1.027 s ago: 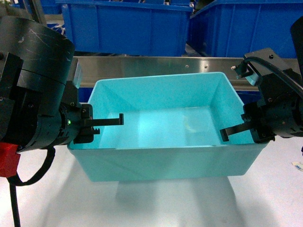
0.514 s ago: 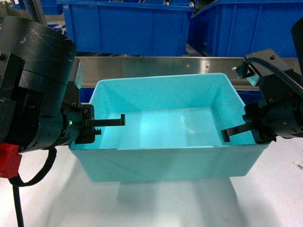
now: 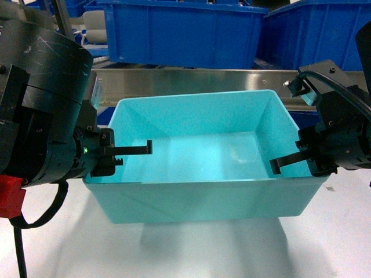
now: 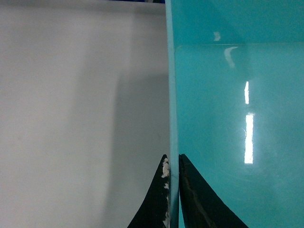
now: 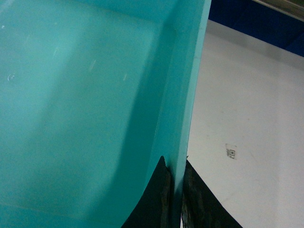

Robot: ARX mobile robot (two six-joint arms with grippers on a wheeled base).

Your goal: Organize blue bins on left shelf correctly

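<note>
Two arms share one load here, and that is where the risk lies. The left shelf [image 3: 191, 78] runs as a steel beam across the far side of the white tabletop [image 3: 58, 249], with darker royal-blue crates [image 3: 179, 32] sitting above it. The blue bin [image 3: 203, 162], empty and open-topped, hangs between the arms just in front of that beam; a soft shadow beneath it suggests it is lifted clear of the tabletop, though I cannot be sure. The left gripper [image 3: 119, 152] has its fingers [image 4: 190, 199] pinched narrow on the bin's left wall, one inside and one outside. The right gripper [image 3: 288, 161] clamps the right wall the same way, its fingers [image 5: 156, 199] tight on the thin rim. Both holds are thin pinches on smooth, tapered plastic, so if one arm leads or rises unevenly, the bin could twist, slip out and drop. Its far rim could also catch the beam or the crates above.
</note>
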